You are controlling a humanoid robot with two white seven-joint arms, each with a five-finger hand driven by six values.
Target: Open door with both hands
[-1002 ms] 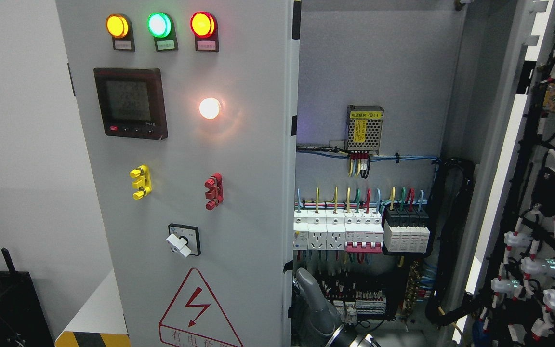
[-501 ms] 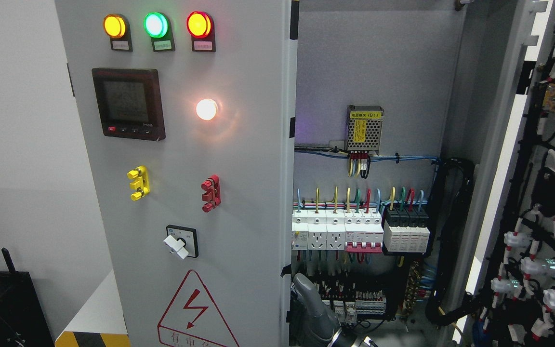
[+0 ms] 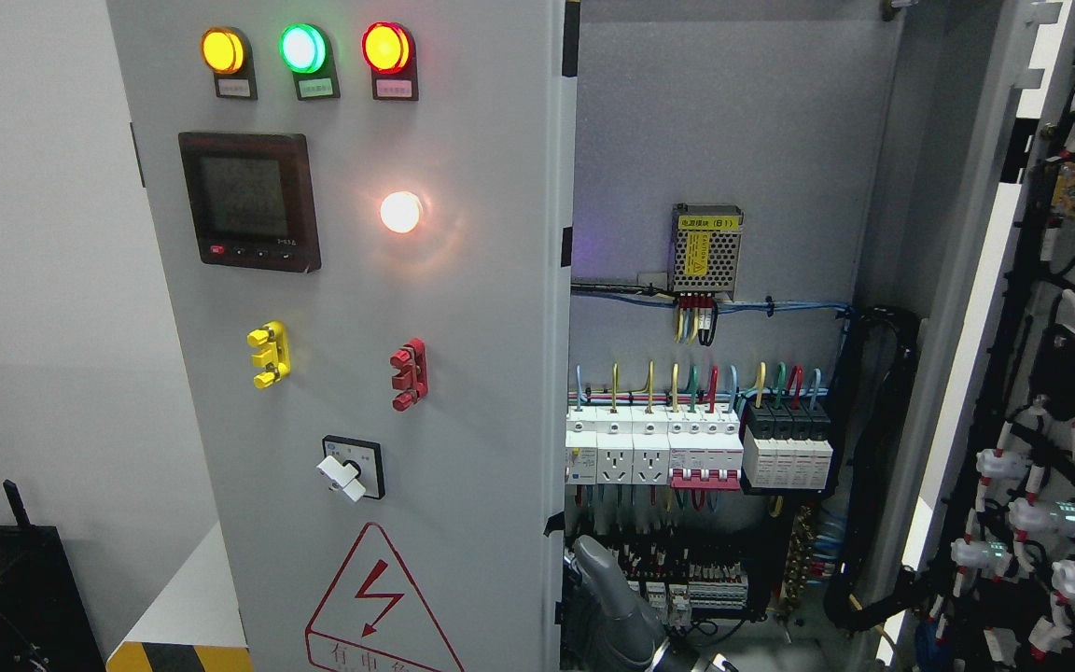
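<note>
A grey robot arm (image 3: 614,607) rises from the bottom edge just right of the left door's (image 3: 360,373) free edge, its finger end tucked behind that edge, so whether the hand grips, curls or lies open cannot be told, nor can which side the arm belongs to. The left door stands partly swung out, its face turned to the camera. At its lower edge sits a red lightning warning triangle (image 3: 379,607); above that a rotary switch (image 3: 351,469) with a white knob, then a yellow handle (image 3: 269,354) and a red handle (image 3: 409,373) side by side. Higher up glows a white lamp (image 3: 400,212) beside a dark meter (image 3: 250,201), and along the top edge run yellow (image 3: 220,49), green (image 3: 302,49) and red (image 3: 385,47) lamps.

Past the door edge the open cabinet (image 3: 733,121) shows a row of white breakers (image 3: 654,453) fed by coloured wires, with a black-topped block (image 3: 787,448) at the row's right end. On the back wall above hangs a meshed power supply (image 3: 706,249). The right door (image 3: 1051,373) is swung wide at the right edge, its inner face thick with black cabling and white connectors.
</note>
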